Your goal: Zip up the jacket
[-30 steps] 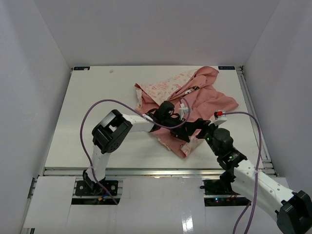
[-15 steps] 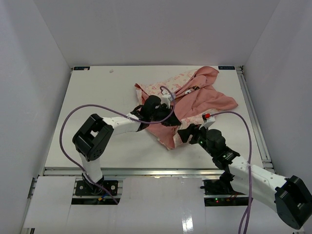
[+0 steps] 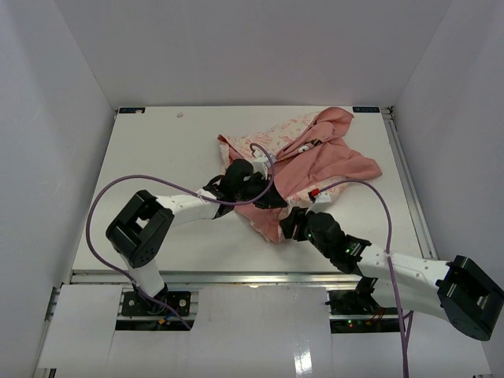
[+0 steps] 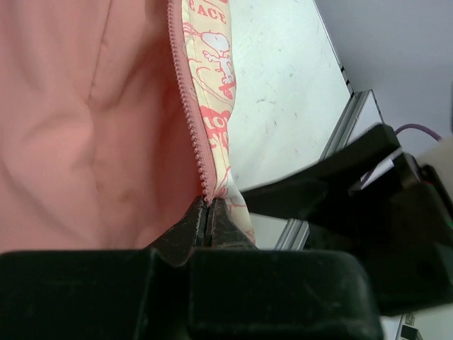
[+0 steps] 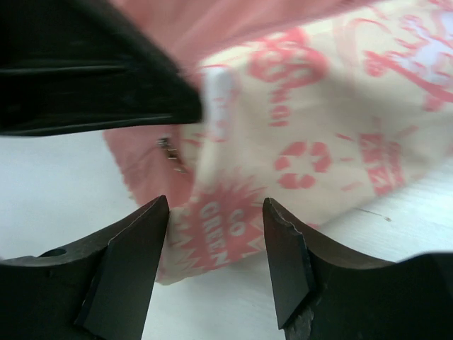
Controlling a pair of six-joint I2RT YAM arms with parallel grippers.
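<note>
Jacket (image 3: 331, 157) lies crumpled on the tabletop (image 3: 157, 173), spreading away beyond both claws. The left claw (image 4: 207, 216) is pressed together, pinching the bottom end of the jacket's pink zipper strip (image 4: 187, 113). The right claw (image 5: 216, 241) stands spread just beside it, with the cream printed hem corner lying before its gap, not gripped.
</note>
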